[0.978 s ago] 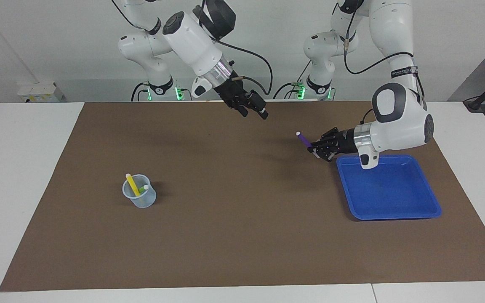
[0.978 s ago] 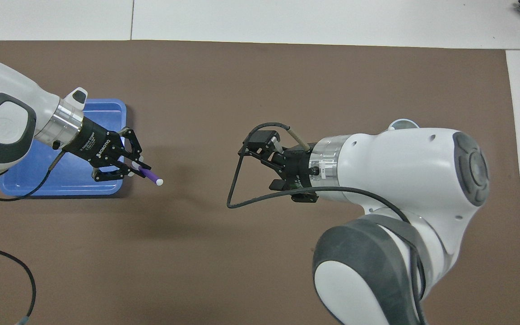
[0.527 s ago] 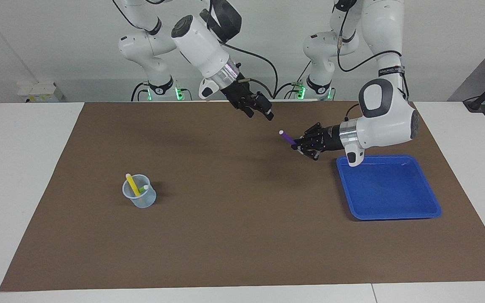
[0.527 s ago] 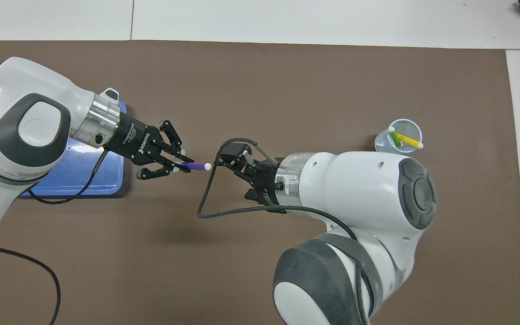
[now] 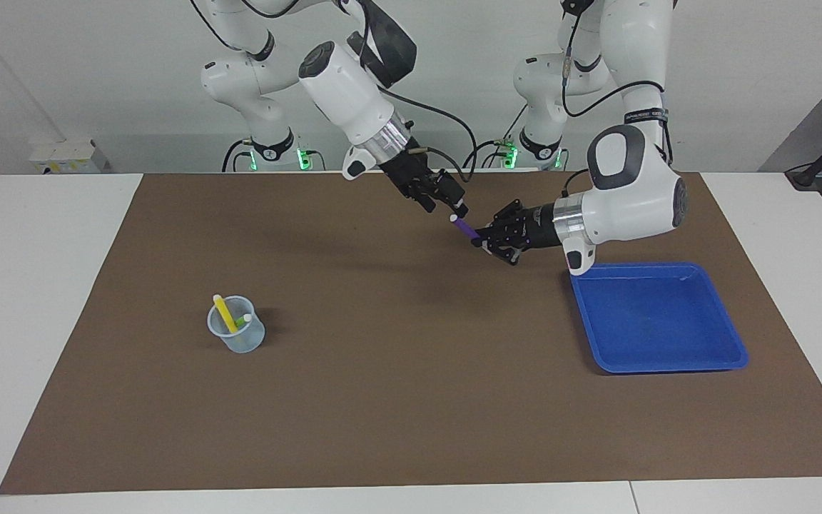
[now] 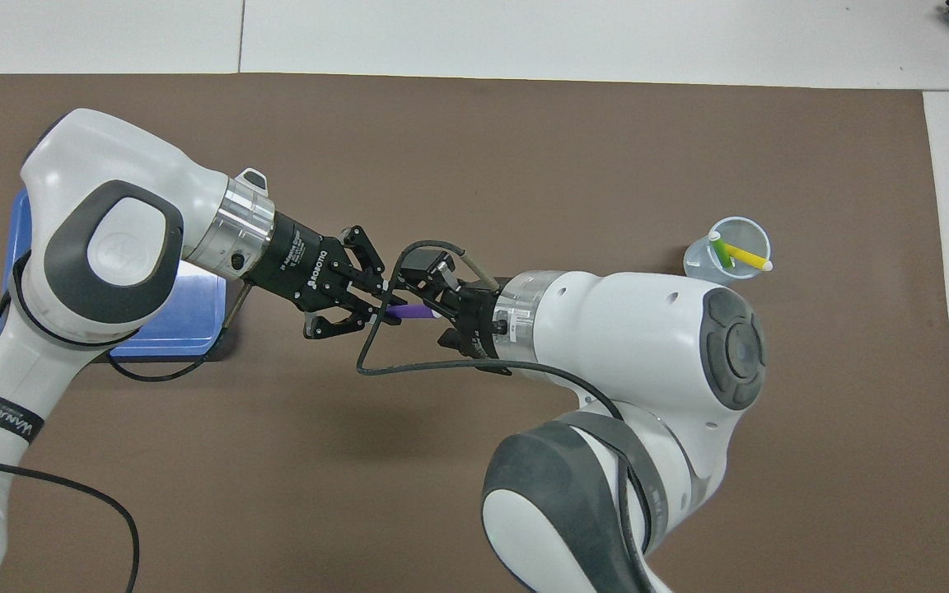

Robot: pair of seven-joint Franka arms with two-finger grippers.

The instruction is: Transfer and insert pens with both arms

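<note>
Purple pen (image 5: 465,228) pinched in left gripper (image 5: 481,239) jaws, now carried to right gripper (image 5: 454,205), its jaws spread.

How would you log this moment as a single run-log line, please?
left gripper: shut on purple pen | right gripper: at pen's white tip, grip unclear | yellow pen, green pen: in cup | tray: no pens

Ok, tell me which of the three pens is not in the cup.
The purple pen. The left gripper holds it in the air at the right gripper, while the yellow pen and green pen stand in the clear cup.
</note>
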